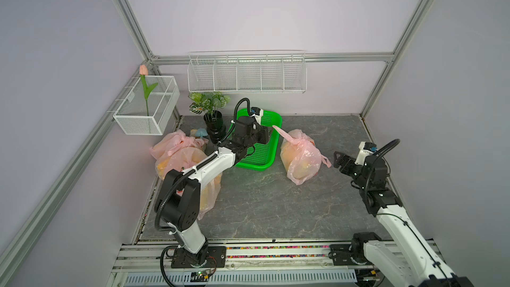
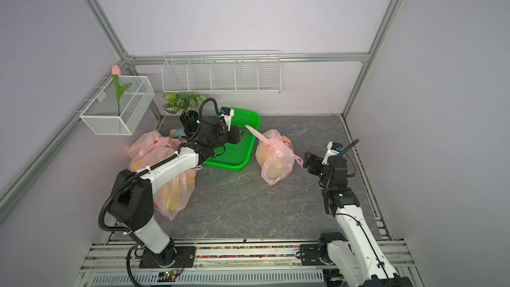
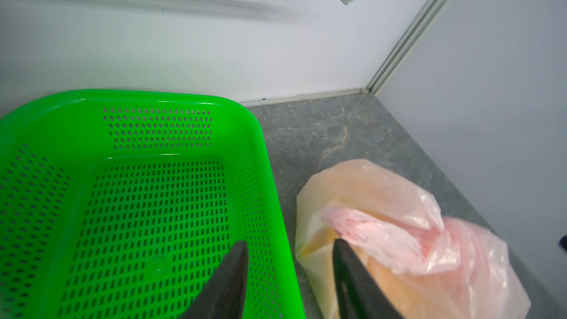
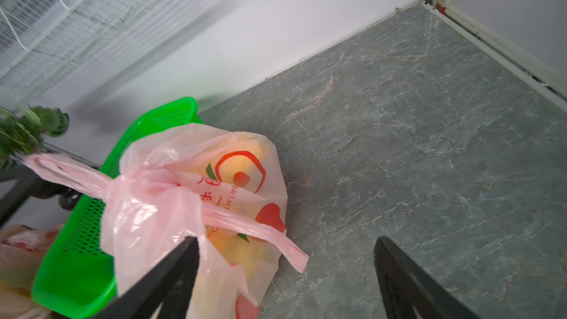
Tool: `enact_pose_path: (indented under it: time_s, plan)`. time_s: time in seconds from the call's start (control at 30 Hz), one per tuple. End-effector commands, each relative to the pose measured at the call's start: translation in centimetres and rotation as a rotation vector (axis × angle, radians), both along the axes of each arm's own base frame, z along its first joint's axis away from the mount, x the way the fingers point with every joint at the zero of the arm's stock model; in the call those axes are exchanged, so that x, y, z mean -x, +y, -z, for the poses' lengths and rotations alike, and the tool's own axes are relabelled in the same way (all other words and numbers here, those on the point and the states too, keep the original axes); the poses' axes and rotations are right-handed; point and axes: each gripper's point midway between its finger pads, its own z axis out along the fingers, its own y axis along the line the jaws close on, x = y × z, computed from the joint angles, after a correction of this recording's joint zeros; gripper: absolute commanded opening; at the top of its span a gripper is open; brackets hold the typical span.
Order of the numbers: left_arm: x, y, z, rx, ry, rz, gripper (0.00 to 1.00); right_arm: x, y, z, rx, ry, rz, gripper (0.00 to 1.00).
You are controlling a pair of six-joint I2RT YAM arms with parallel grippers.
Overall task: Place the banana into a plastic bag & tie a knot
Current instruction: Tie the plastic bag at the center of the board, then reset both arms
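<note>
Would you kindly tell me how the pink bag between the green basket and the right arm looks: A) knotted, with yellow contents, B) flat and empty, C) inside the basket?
A: the pink bag has its handles knotted, yellowish contents show through, and it rests on the table beside the green basket.

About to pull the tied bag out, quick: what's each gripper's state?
Left gripper: open, holding nothing.
Right gripper: open, holding nothing.
</note>
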Motion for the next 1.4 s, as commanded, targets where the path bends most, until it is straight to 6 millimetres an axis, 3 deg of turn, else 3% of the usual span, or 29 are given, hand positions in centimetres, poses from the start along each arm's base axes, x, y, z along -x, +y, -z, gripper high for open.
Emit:
enact_pose_path:
  time_s: [0.0,0.07,0.1,0.2,0.3,0.47,0.67,0.77,0.9,1.07,1.37]
  plan:
    - [1.5,3.7,-1.8,-0.045,-0.005,-0.138,0.66,1.6,-1.8,-0.5,0.079,0.031,0.065,1.00]
    - [1.8,6.9,-2.1,-0.104,-0.038,-0.262,0.94,1.7,-3.1,-0.8,0.121,0.032,0.117,0.98]
    - [2.0,8.2,-2.0,-0.135,-0.051,-0.312,1.00,1.6,-3.6,-0.6,0.136,0.041,0.141,0.97]
    - [2.2,13.2,-1.1,-0.260,-0.076,-0.493,1.00,0.8,-5.9,1.4,0.194,0.108,0.244,0.93]
    - [1.8,17.7,1.3,-0.376,-0.085,-0.655,1.00,-0.8,-6.8,4.0,0.256,0.133,0.261,0.90]
    - [1.6,21.4,5.5,-0.475,-0.086,-0.688,1.00,-2.5,-7.7,8.1,0.342,0.181,0.280,0.89]
    - [1.8,24.8,6.4,-0.399,-0.128,-0.692,1.00,-4.1,-7.4,9.6,0.417,0.103,0.233,0.89]
    - [1.8,25.4,6.7,-0.366,-0.223,-0.672,1.00,-5.2,-6.9,9.7,0.439,0.023,0.203,0.89]
    - [2.7,25.6,5.8,-0.350,-0.318,-0.635,1.00,-6.4,-5.3,8.9,0.501,-0.088,0.097,0.89]
    - [2.4,25.4,5.8,-0.381,-0.393,-0.577,1.00,-7.2,-3.4,11.1,0.503,-0.150,-0.014,0.89]
    - [1.7,25.7,6.1,-0.278,-0.432,-0.526,1.00,-7.0,-4.9,11.4,0.487,-0.113,0.056,0.89]
